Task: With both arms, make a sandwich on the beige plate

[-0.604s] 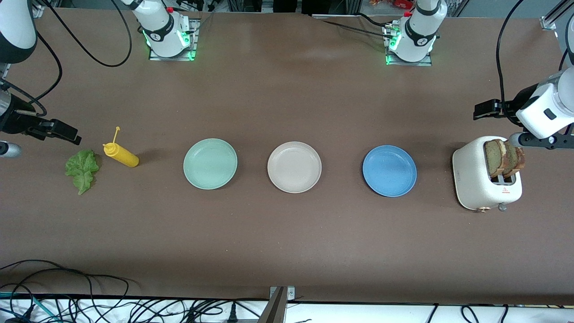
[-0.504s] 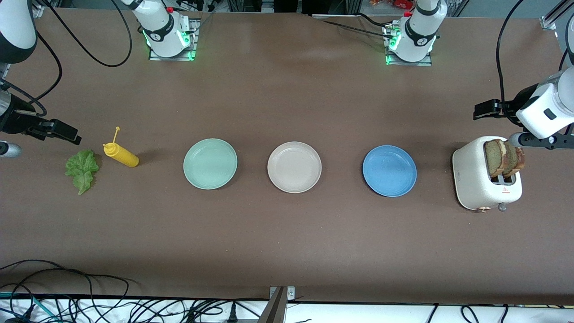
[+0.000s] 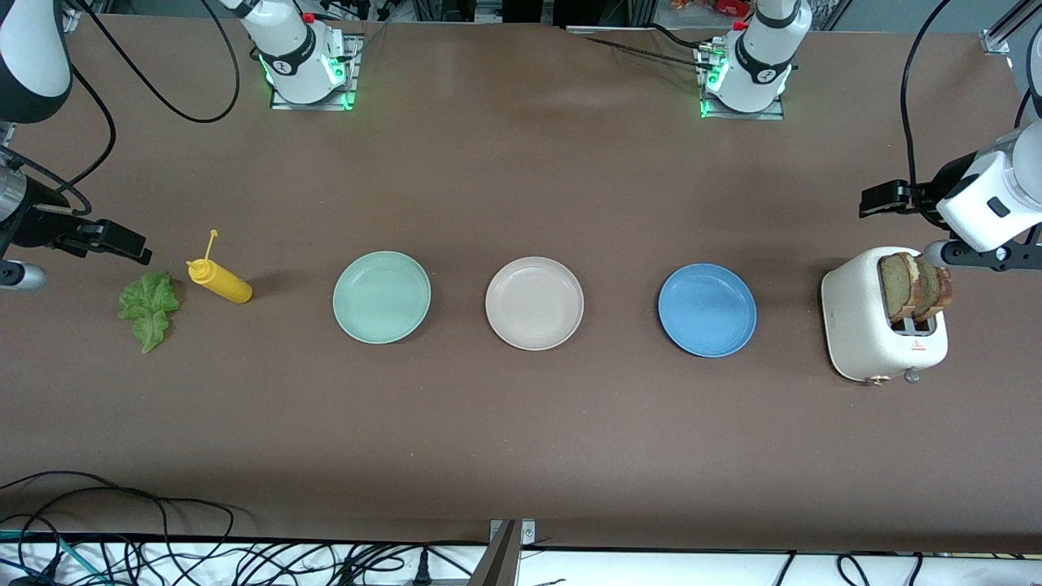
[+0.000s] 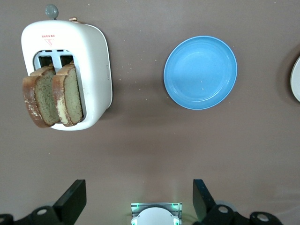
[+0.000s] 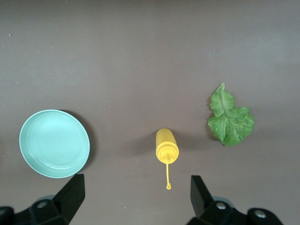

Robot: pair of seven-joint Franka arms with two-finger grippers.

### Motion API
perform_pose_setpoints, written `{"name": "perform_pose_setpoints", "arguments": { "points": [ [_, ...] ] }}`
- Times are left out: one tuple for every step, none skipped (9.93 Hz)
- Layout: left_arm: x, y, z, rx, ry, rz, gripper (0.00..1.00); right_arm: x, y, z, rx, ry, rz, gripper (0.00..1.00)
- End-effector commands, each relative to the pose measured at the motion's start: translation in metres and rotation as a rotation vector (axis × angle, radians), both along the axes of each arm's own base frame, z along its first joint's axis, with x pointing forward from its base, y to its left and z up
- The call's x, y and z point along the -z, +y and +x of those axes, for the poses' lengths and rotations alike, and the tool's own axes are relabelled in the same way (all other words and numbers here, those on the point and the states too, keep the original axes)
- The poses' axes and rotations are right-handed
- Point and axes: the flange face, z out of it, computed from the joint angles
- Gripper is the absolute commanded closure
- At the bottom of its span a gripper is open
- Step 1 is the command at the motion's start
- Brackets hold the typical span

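Observation:
The beige plate (image 3: 534, 303) sits empty mid-table between a mint-green plate (image 3: 381, 296) and a blue plate (image 3: 707, 309); its rim shows in the left wrist view (image 4: 297, 79). Two brown bread slices (image 3: 916, 286) stand in a white toaster (image 3: 863, 325), also in the left wrist view (image 4: 54, 96). A green lettuce leaf (image 3: 149, 308) lies at the right arm's end, also in the right wrist view (image 5: 229, 119). My left gripper (image 3: 981, 254) hangs open and empty (image 4: 139, 194) above the table beside the toaster. My right gripper (image 3: 104, 249) hangs open and empty (image 5: 136, 190) near the lettuce.
A yellow squeeze bottle (image 3: 218, 281) lies between the lettuce and the mint-green plate, also in the right wrist view (image 5: 167, 145). The blue plate (image 4: 200, 71) sits beside the toaster (image 4: 93, 61). Cables trail along the table's front edge (image 3: 244, 553).
My right arm has shifted slightly downward. The left arm, plates, bread and lettuce have not moved.

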Motion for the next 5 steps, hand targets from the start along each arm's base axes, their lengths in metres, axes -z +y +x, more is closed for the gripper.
{"name": "perform_pose_setpoints", "arguments": {
  "points": [
    [-0.0038,-0.0005,0.0029,0.029,-0.005,0.016,0.00,-0.0044,-0.0033,0.0025,0.004,-0.002,0.014,0.00],
    [-0.0038,0.0003,0.0029,0.028,-0.005,0.016,0.00,-0.0051,-0.0043,0.0026,0.007,-0.004,0.013,0.00],
    [-0.0038,-0.0005,0.0029,0.029,-0.005,0.016,0.00,-0.0051,-0.0025,0.0027,0.007,-0.004,0.014,0.00],
    [-0.0029,-0.0006,0.0032,0.029,-0.003,0.016,0.00,-0.0051,-0.0025,0.0027,0.007,-0.004,0.014,0.00],
    [-0.0029,-0.0006,0.0032,0.029,-0.003,0.016,0.00,-0.0077,-0.0042,0.0021,0.007,-0.008,0.013,0.00]
  ]
}}
